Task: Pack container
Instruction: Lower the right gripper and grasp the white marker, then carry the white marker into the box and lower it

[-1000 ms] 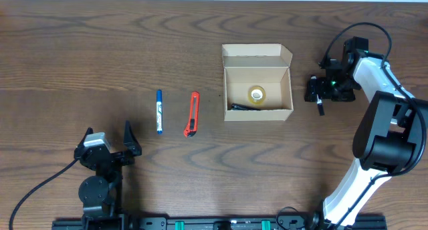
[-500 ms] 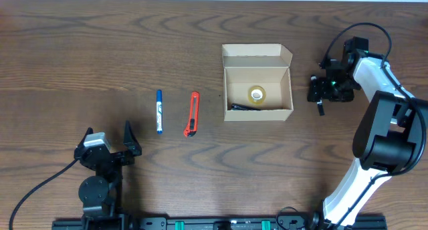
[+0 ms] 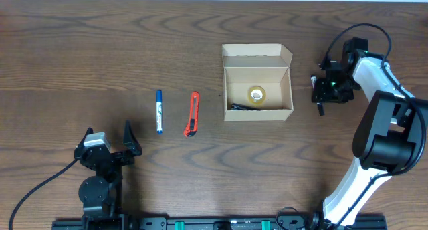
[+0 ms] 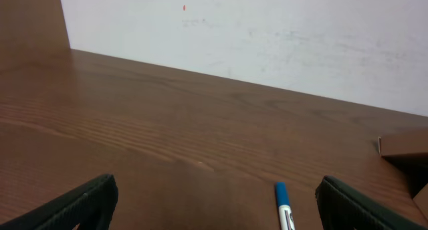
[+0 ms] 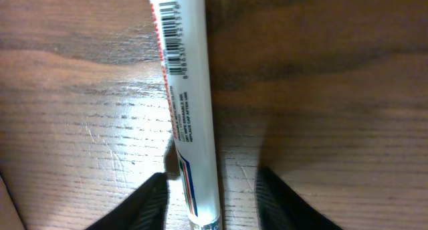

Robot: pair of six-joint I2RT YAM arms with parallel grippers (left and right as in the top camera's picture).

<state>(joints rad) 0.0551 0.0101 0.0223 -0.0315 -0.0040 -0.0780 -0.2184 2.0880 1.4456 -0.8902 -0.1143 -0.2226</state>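
Note:
The container (image 3: 257, 56), a tan cardboard box with its flap lid open at the back, sits right of centre. Inside lie a roll of tape (image 3: 256, 93) and a dark pen (image 3: 247, 107). My right gripper (image 3: 321, 89) is down on the table to the right of the box. In the right wrist view its jaws (image 5: 212, 186) straddle a white pen (image 5: 187, 89) lying on the wood, with a gap on each side. My left gripper (image 3: 109, 140) rests wide open near the front left, holding nothing.
A blue marker (image 3: 159, 111) and a red utility knife (image 3: 192, 113) lie side by side left of the box. The marker (image 4: 283, 206) also shows just ahead of the left gripper (image 4: 214, 203), and a box corner (image 4: 404, 146) at the far right.
The right gripper's jaws have narrowed around the white pen. The left arm and the items on the table have not moved.

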